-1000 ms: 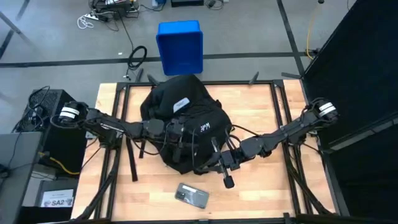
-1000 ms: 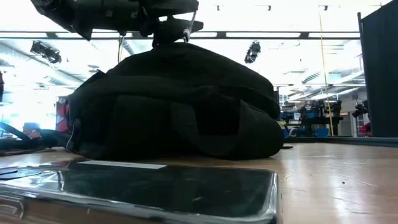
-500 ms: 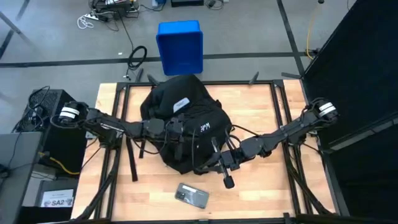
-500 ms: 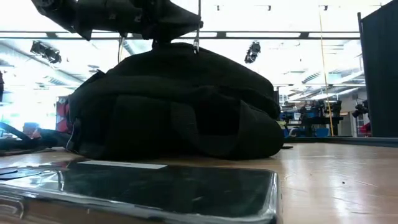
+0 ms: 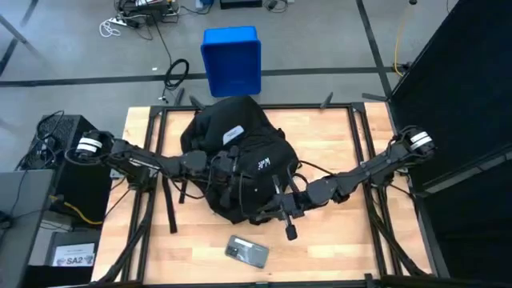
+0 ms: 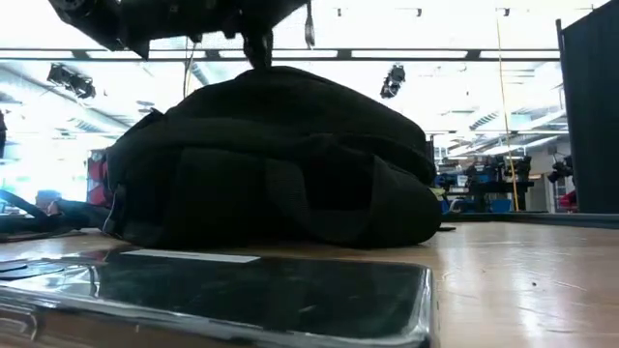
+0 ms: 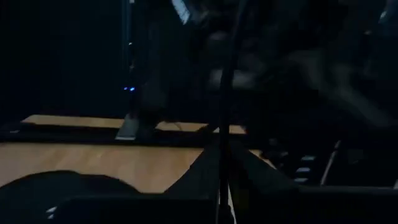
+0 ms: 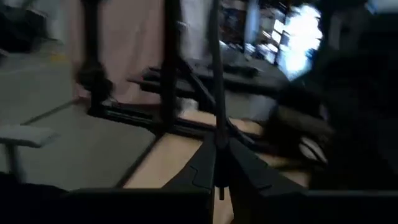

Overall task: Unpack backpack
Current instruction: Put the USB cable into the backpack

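Observation:
The black backpack (image 5: 240,164) lies on its broad side in the middle of the wooden table (image 5: 352,240), bulging high in the low view (image 6: 280,164). My left gripper (image 5: 232,170) reaches in from the table's left, over the pack's middle. Its wrist view shows the fingers shut (image 7: 221,152) on a thin dark cord. My right gripper (image 5: 288,228) comes from the table's right to the pack's near side. Its fingers are shut (image 8: 217,149) on a thin dark cord too. A small pull tab (image 6: 309,27) dangles above the pack's top. My left gripper pinches a thin dark cord (image 7: 222,118) between its two fingertips. The cord runs straight away from the fingers toward the backpack. Which part of the pack it joins is lost in the dark. My right gripper pinches a thin dark cord (image 8: 216,106) at its fingertips. The cord stretches straight away from them, with the backpack (image 8: 348,112) off to one side. Where it joins the pack lies outside the picture.
A phone (image 5: 246,252) lies flat near the table's front edge, close to the right gripper; it fills the foreground of the low view (image 6: 242,290). A blue plastic box (image 5: 232,60) stands on the floor beyond the far edge. A loose black strap (image 5: 170,204) lies left of the pack.
My right gripper has drawn back a little from the near edge toward the backpack. In the low view the dark gripper above the pack's top has changed its pose, and the small pull tab beside it now hangs higher than before. The backpack itself stays in place.

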Tool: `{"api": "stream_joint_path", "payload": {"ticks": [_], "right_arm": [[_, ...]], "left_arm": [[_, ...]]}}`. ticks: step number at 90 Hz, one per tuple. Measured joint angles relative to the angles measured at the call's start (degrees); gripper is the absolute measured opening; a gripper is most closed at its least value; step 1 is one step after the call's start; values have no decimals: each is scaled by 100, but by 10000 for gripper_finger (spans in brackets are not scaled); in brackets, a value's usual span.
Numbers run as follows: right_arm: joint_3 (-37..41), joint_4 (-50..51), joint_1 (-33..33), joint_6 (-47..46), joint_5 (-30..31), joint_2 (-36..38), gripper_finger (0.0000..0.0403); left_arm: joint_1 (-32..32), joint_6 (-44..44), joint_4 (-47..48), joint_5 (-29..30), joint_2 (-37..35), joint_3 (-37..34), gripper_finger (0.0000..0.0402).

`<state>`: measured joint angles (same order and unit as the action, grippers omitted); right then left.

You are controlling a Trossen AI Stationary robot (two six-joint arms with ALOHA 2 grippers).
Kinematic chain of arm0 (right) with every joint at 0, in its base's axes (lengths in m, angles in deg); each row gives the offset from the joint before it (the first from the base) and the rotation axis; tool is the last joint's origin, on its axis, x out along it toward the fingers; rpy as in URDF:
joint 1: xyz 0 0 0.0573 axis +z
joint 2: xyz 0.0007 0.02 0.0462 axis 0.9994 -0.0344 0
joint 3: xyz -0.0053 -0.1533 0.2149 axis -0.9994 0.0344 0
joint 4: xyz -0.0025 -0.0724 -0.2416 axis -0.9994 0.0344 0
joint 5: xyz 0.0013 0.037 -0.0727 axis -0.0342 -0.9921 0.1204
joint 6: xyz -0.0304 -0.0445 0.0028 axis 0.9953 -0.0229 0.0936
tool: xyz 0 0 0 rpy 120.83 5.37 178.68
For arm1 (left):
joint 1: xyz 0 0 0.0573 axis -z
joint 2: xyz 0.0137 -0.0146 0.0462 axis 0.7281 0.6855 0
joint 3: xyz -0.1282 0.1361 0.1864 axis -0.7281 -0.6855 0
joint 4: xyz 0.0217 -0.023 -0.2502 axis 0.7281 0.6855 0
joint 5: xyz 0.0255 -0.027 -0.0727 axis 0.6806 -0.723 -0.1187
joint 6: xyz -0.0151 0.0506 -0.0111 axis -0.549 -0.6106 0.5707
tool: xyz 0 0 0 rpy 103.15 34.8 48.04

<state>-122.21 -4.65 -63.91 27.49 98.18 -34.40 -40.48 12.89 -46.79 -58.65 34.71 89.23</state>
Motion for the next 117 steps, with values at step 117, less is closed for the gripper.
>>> {"api": "stream_joint_path", "payload": {"ticks": [117], "right_arm": [[0, 707, -483, -1307, 1452, -11, 77]], "left_arm": [[406, -188, -130, -174, -92, 269, 0]]}}
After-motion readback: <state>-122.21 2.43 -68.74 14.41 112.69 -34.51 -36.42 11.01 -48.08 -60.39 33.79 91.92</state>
